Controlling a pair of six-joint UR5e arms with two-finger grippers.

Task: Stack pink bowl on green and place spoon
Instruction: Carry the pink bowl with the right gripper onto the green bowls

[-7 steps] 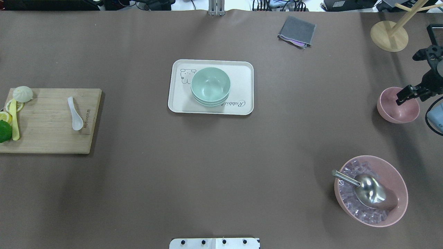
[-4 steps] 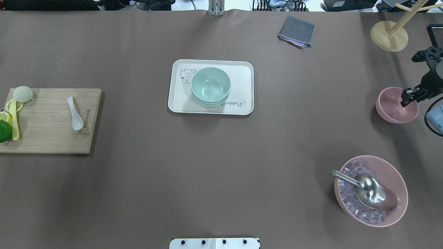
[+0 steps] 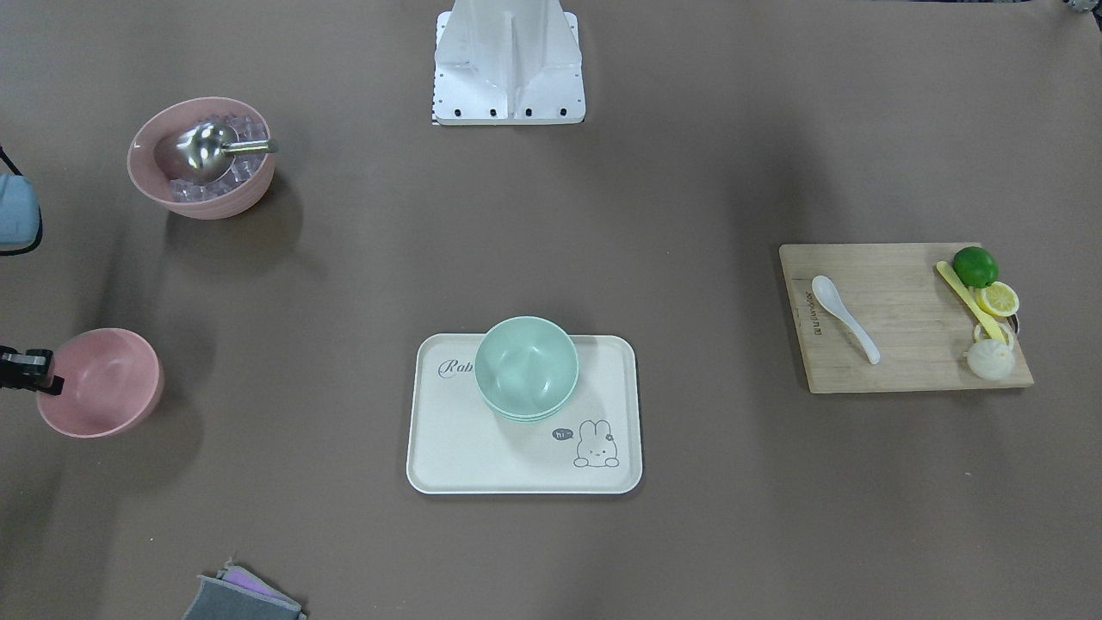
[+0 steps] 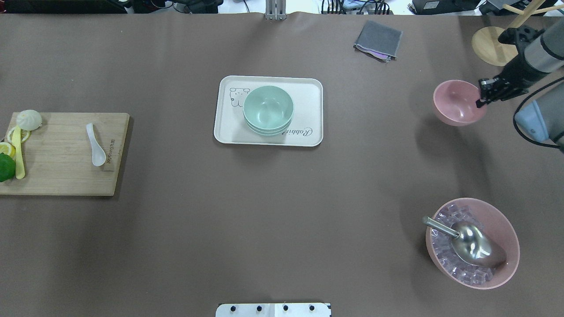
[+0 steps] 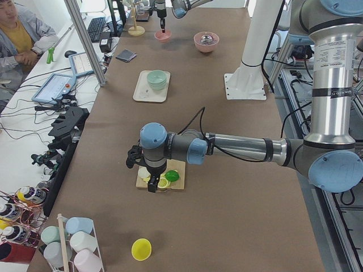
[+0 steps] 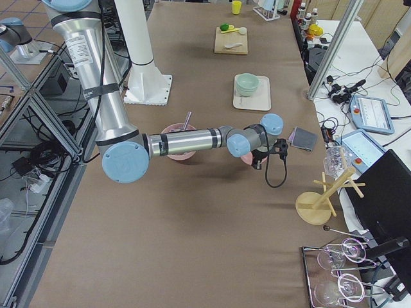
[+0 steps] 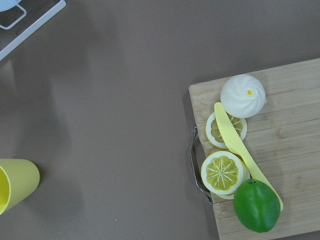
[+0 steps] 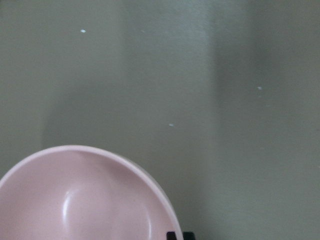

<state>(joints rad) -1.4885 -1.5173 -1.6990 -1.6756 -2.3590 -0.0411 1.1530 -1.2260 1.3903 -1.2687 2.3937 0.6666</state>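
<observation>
The small pink bowl (image 4: 456,103) hangs off the table surface at the far right, its shadow below it. My right gripper (image 4: 481,95) is shut on its right rim. The bowl also shows in the front view (image 3: 103,383) and fills the lower left of the right wrist view (image 8: 75,200). The stacked green bowls (image 4: 268,110) stand on the cream tray (image 4: 310,90) at the table's middle. The white spoon (image 4: 95,144) lies on the wooden cutting board (image 4: 57,176) at the left. My left gripper (image 5: 151,180) hovers over the board's outer end; I cannot tell whether it is open.
A large pink bowl (image 4: 506,229) with ice cubes and a metal scoop stands at the near right. A grey cloth (image 4: 379,39) and a wooden stand (image 4: 495,46) are at the far right. Lime, lemon slices, a bun and a yellow knife (image 7: 235,145) lie on the board's end.
My right gripper closed on the pink bowl's rim, lifted it, and carried it leftward and farther from me. The other objects have not moved.
</observation>
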